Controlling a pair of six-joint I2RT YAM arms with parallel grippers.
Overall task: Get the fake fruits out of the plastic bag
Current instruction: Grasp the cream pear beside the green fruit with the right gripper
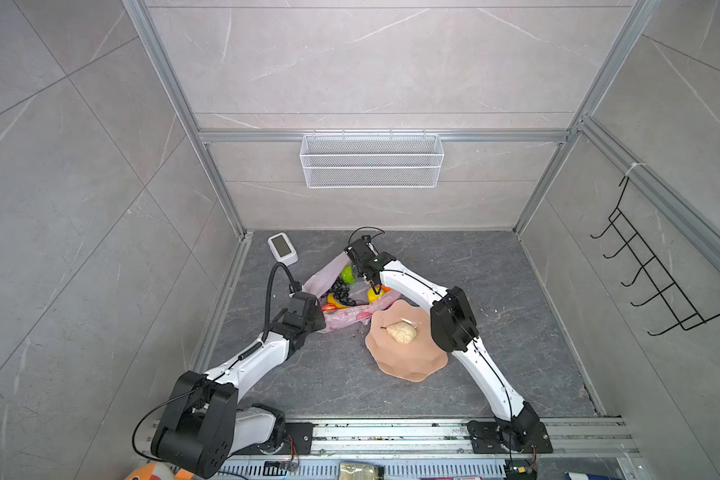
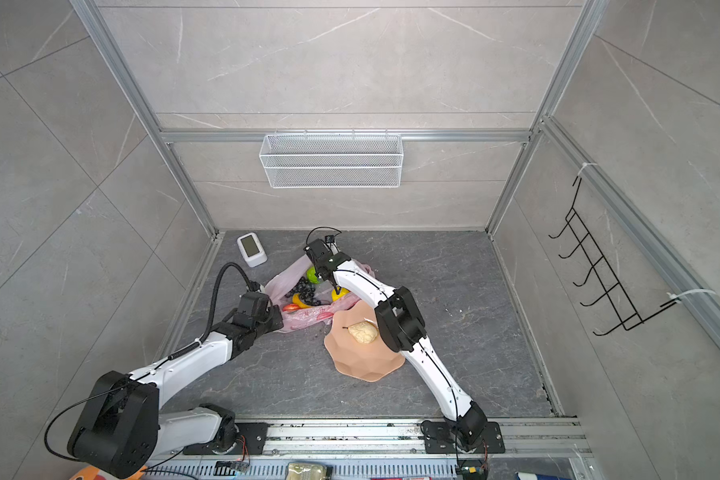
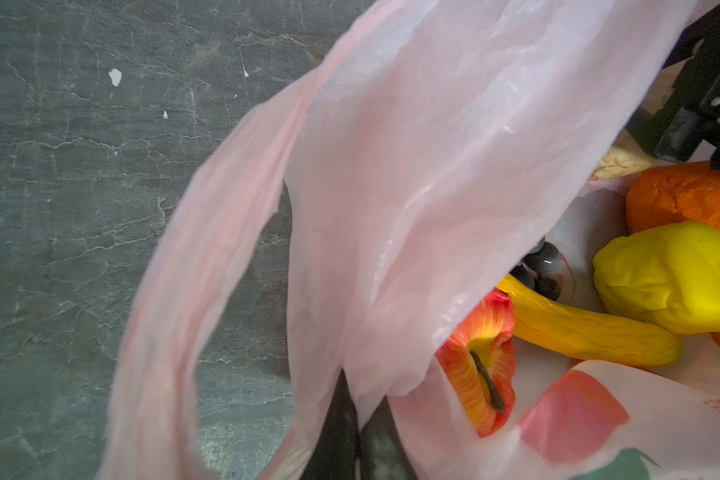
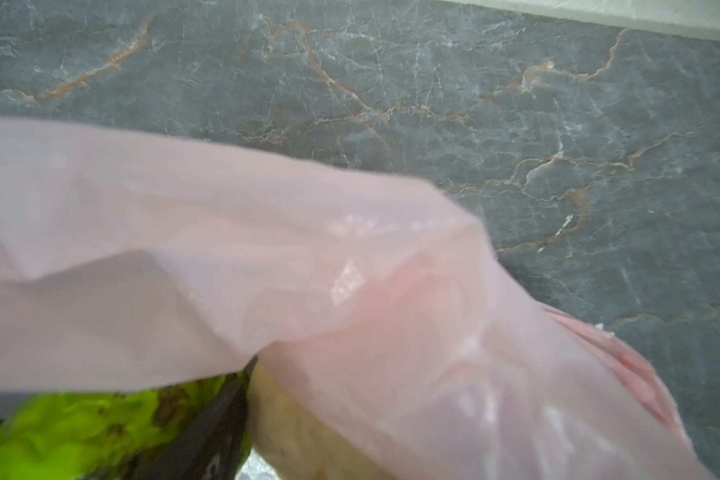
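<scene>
The pink plastic bag [image 1: 341, 321] [image 2: 304, 321] lies open at the table's back middle. Inside it sit fake fruits: a bumpy green one [image 1: 347, 274] [image 4: 80, 432], dark grapes [image 1: 341, 291], a banana [image 3: 578, 332], a yellow piece [image 3: 674, 282], an orange one [image 3: 682, 195] and a red apple [image 3: 481, 361]. My left gripper [image 3: 360, 415] [image 1: 321, 320] is shut on the bag's left rim. My right gripper [image 1: 356, 270] reaches into the bag. One of its fingers [image 4: 221, 419] stands between the green fruit and a beige fruit [image 4: 308, 436]; bag film hides the other finger.
A peach scalloped plate [image 1: 408, 368] [image 2: 366, 368] in front of the bag carries another beige fruit [image 1: 400, 331]. A small white device [image 1: 282, 247] stands at the back left. A wire basket [image 1: 371, 160] hangs on the back wall, and a black hook rack [image 1: 657, 270] on the right wall.
</scene>
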